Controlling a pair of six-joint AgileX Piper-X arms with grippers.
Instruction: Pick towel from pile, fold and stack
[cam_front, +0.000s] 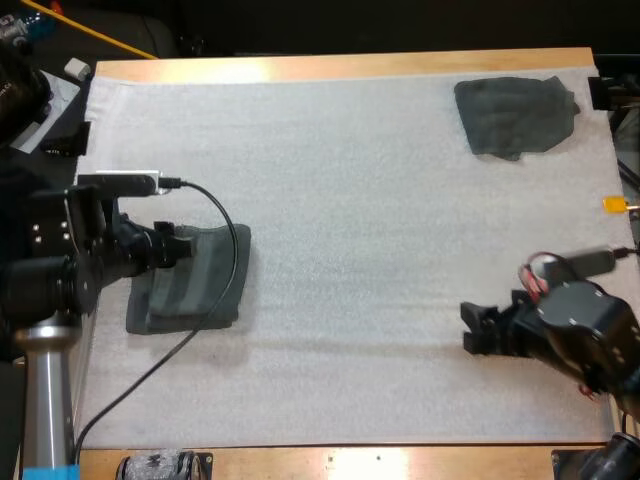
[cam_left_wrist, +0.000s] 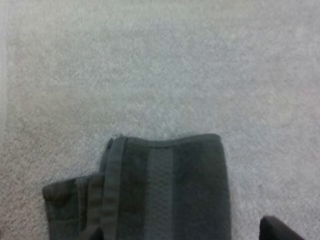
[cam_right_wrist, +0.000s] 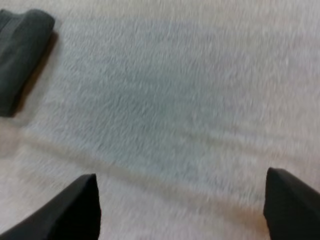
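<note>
Mat (cam_front: 350, 250) white, on wooden table (cam_front: 350, 66). Folded towel stack (cam_front: 190, 290) lies below my left gripper (cam_front: 180, 245), fingers spread. Crumpled towel (cam_front: 515, 115) at far right corner. My right gripper (cam_front: 472, 329) hangs released over bare mat.

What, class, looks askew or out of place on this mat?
The folded stack below the left end effector is uneven: a lower layer sticks out at one side. The crumpled towel looks normal for a pile.
</note>
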